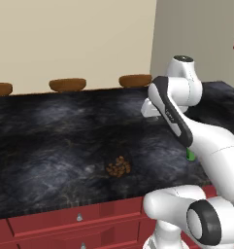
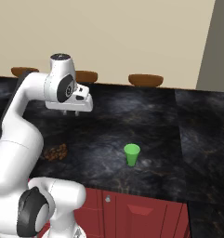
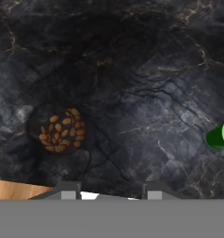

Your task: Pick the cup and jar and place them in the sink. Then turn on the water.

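Dark marble surface (image 2: 146,111) carries the jar (image 2: 56,152) near its front edge, left, and the cup (image 2: 131,154) upright well to the right of it. Claw (image 2: 71,112) hangs above the surface, apart from both, fingers parted, holding nothing.

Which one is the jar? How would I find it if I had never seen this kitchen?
Look at the big dark marble counter above the red drawers. Near its front edge sits the jar, round and see-through, full of brown lumpy bits. The only other thing close by is the cup, which is smaller and bright green.
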